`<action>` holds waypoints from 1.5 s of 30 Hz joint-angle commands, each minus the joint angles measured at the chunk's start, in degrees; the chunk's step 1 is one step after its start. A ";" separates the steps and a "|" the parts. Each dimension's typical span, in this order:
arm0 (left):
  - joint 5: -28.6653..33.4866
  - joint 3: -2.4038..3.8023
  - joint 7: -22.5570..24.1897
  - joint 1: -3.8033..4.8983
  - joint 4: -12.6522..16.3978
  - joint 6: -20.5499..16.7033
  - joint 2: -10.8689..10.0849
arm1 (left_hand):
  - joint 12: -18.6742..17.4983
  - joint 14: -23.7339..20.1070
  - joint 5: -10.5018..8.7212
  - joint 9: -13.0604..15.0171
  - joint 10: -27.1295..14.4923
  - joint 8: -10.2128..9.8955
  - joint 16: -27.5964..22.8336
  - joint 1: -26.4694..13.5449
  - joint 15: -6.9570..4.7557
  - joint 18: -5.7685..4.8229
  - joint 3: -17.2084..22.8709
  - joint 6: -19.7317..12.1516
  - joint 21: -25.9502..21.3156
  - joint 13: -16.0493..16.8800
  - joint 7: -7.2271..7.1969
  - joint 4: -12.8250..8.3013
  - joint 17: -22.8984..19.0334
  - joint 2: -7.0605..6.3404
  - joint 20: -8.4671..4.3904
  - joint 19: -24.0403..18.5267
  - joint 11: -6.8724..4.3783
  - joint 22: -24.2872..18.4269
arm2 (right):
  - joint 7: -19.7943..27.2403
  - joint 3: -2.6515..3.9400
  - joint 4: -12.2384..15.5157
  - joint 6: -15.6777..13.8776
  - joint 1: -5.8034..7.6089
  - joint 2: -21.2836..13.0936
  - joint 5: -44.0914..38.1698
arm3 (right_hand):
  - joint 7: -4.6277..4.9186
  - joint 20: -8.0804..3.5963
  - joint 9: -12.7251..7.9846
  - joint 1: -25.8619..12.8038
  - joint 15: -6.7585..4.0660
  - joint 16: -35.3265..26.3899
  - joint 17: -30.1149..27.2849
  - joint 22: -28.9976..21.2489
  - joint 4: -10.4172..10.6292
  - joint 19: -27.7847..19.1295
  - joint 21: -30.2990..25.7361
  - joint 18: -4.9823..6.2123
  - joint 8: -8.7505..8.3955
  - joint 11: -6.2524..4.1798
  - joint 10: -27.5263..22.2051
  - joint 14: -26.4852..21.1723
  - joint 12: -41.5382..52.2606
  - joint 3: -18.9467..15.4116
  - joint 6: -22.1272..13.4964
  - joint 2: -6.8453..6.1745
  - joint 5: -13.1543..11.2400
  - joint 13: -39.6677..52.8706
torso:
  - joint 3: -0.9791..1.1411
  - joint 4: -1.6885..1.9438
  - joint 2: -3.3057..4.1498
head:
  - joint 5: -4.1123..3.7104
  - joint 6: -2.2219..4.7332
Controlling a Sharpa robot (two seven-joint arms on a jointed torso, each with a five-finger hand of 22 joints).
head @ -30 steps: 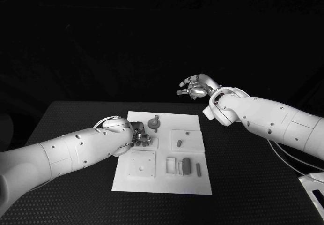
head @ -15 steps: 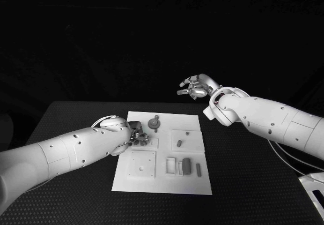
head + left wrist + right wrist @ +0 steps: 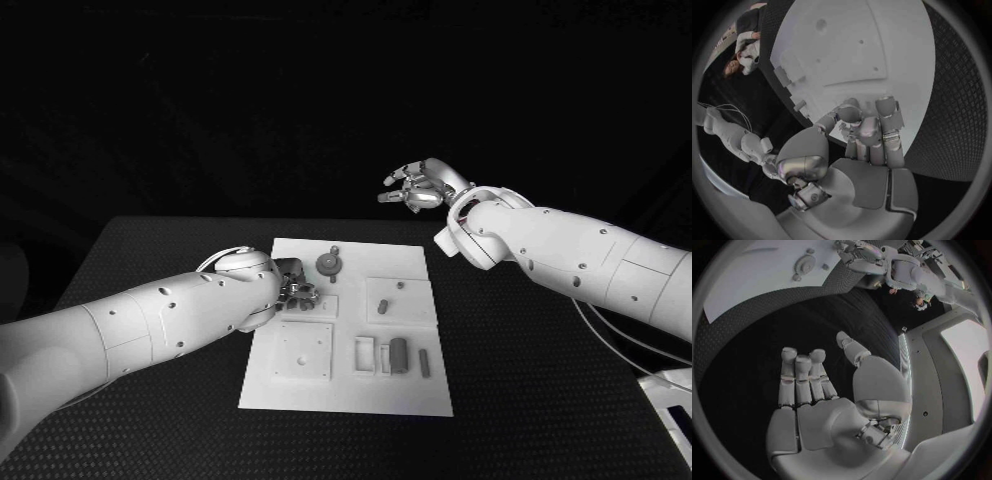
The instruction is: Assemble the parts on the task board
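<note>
1. Left hand (image 3: 296,291) down at the task board (image 3: 346,390)'s left edge, fingers curled together; impossible to tell whether holding a part.
2. Parts (image 3: 398,354) scattered loose across the board's middle, round one (image 3: 330,264) near the far edge. Assembly judged mostly undone.
3. Right hand (image 3: 417,186) raised beyond the table (image 3: 130,260), fingers spread, holding nothing.

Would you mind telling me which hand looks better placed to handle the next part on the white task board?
Probably the left hand: it is low over the white task board, fingers beside the grey parts. The right hand is raised beyond the board's far edge, holding nothing.
</note>
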 commanded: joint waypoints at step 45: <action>-6.63 -0.23 1.04 -0.24 1.24 -2.69 -0.29 | 0.30 -0.35 -1.34 0.03 -0.42 -0.23 0.37 2.95 -0.47 -0.81 0.70 2.38 0.30 -0.19 -1.00 -1.39 -0.34 3.38 -0.20 0.22 0.00 1.11 | 0.25 0.03 -0.01 0.74 0.00 0.07 0.05 | 0.38 0.17 -0.11 -0.56 -0.04 0.40 -0.11 0.10 0.23 -0.32 -0.24 0.76 0.35 0.89 -8.67 -0.37 0.27 -0.16 0.11 0.19 -0.12 -0.14 | -0.04 0.02 0.01 | -0.06 -0.15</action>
